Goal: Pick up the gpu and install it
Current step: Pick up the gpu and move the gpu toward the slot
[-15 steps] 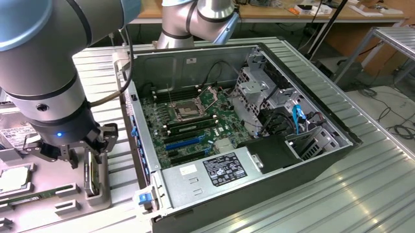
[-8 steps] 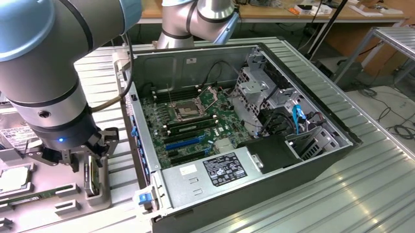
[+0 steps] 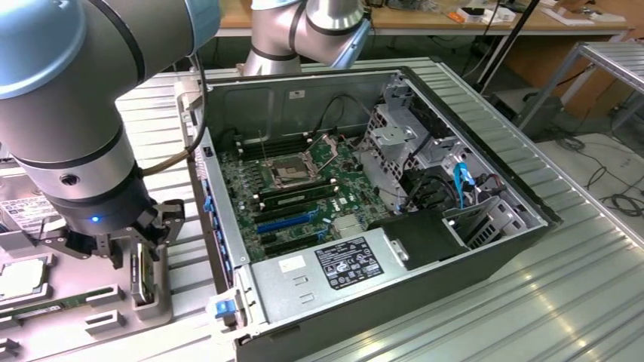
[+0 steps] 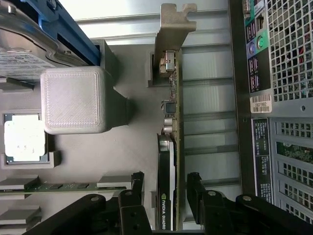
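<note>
The gpu stands on its long edge in a grey holder on the parts tray, its silver bracket at the end away from my fingers. In the exterior view the gpu sits just off the open computer case, on the exterior view's left. My gripper is open and straddles the card's black end. One finger stands on each side, with small gaps to the card. From outside, my gripper hangs straight down over the holder.
The motherboard lies open in the case, with blue expansion slots near the power supply. On the tray lie a processor, a memory stick, a hard drive and a raised grey block. The case's rear panel is close beside the card.
</note>
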`<control>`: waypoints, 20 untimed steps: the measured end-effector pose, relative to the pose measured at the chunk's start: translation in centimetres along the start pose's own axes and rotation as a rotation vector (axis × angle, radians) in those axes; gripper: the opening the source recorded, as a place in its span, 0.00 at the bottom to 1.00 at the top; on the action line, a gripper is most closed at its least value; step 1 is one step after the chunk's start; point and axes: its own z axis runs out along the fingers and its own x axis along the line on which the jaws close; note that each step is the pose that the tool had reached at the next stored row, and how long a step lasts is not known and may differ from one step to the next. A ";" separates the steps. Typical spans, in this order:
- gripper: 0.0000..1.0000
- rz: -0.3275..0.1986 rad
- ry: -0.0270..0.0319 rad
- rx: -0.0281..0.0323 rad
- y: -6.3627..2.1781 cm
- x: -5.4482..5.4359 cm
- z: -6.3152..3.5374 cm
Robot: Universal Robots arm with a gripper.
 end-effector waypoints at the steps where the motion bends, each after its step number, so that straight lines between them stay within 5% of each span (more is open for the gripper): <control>1: 0.48 0.000 0.0000 0.0000 0.00 0.0 0.00; 5: 0.33 0.000 0.0000 0.0000 0.00 0.0 0.00; 20: 0.27 0.000 0.0001 0.0000 0.01 -0.2 0.01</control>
